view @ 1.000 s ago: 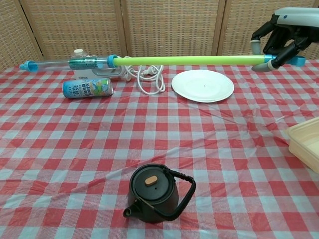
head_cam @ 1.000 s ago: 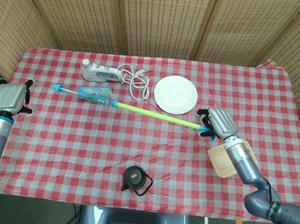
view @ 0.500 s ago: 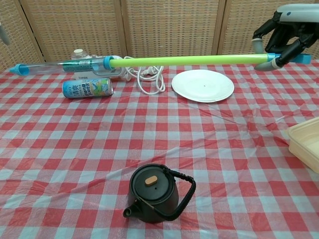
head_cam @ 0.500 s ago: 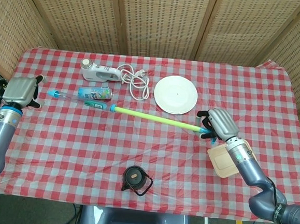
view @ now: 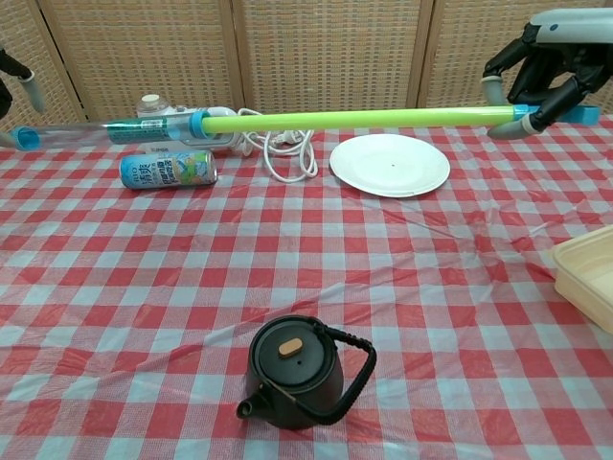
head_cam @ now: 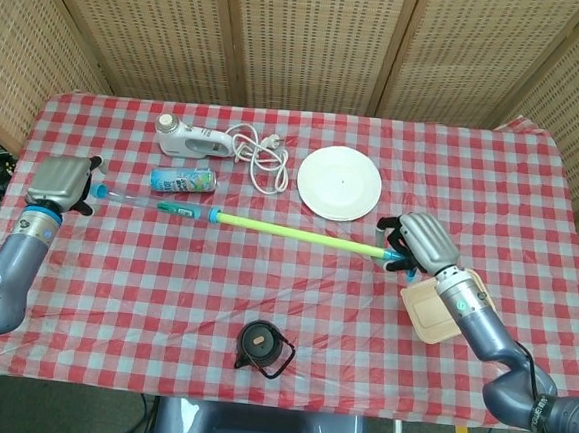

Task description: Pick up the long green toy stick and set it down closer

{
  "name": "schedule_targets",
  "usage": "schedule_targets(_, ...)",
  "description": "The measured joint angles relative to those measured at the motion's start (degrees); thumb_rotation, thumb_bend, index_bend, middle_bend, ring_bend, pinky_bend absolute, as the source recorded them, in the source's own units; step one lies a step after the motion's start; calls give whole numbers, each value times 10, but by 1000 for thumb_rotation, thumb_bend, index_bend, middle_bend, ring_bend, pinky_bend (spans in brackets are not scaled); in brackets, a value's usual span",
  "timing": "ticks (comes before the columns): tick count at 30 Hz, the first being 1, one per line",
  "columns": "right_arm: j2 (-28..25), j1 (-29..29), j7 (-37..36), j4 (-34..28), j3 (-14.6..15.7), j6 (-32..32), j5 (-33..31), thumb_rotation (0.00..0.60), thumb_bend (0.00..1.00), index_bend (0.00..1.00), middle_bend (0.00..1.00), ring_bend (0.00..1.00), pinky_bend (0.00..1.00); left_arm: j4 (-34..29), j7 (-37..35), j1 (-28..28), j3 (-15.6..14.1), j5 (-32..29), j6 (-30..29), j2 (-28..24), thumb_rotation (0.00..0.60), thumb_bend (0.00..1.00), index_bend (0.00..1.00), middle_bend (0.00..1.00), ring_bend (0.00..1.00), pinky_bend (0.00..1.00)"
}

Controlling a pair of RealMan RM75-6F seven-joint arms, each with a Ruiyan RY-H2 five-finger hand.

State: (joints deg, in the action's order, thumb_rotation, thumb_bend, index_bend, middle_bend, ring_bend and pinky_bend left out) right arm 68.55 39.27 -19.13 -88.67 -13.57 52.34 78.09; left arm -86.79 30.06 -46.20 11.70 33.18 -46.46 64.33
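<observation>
The long toy stick has a green shaft [head_cam: 298,234] [view: 354,118], a clear blue-capped barrel and a blue tip [head_cam: 99,192] [view: 26,138]. It hangs level above the table, running across it from left to right. My right hand [head_cam: 420,242] [view: 543,69] grips its right end, fingers curled around the blue handle. My left hand [head_cam: 62,181] [view: 17,79] sits right beside the blue tip with its fingers apart, holding nothing. The chest view shows only the fingers of that hand at the left edge.
A drink can [head_cam: 183,179] [view: 169,169] lies behind the barrel. Behind are a white handheld device with cord [head_cam: 190,142] and a white plate [head_cam: 339,183] [view: 390,164]. A black teapot [head_cam: 262,346] [view: 297,372] stands near the front, a beige container [head_cam: 433,310] [view: 586,273] at the right.
The stick has shifted to the left and slightly nearer in my right hand's grip. My left hand has come in from the table's left edge to the stick's blue tip.
</observation>
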Motion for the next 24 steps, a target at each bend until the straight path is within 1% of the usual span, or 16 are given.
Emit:
schedule_targets(10,2,0,-13,4,8,1,6,600,492,810,1000,1000,518,12,4,-18,-12,-12,4,8,600,245,363,662,579,470)
schedule_targets(18,-3,1,-25,0,7,7,11,600,492,810,1000,1000,518,25,4,-29,-29,-23,8,25,600,251,375,662,579,469)
schedule_targets(20,-3,1,-27,0,8,6,12,600,492,810,1000,1000,518,27,4,-33,-32,-25,9,28,600,257,399,664,582,469)
schedule_targets(21,-3,1,-27,1,9,6,12,600,492,810,1000,1000,518,28,4,-34,-33,-25,9,28,600,268,431,667,585,469)
schedule_targets(22,-2,2,-27,1,10,6,12,600,492,809,1000,1000,518,28,4,-35,-35,-25,9,29,600,293,461,670,589,469)
schedule_targets(24,-1,2,-27,2,11,6,12,600,492,809,1000,1000,518,29,2,-36,-36,-25,9,31,600,327,489,673,591,469)
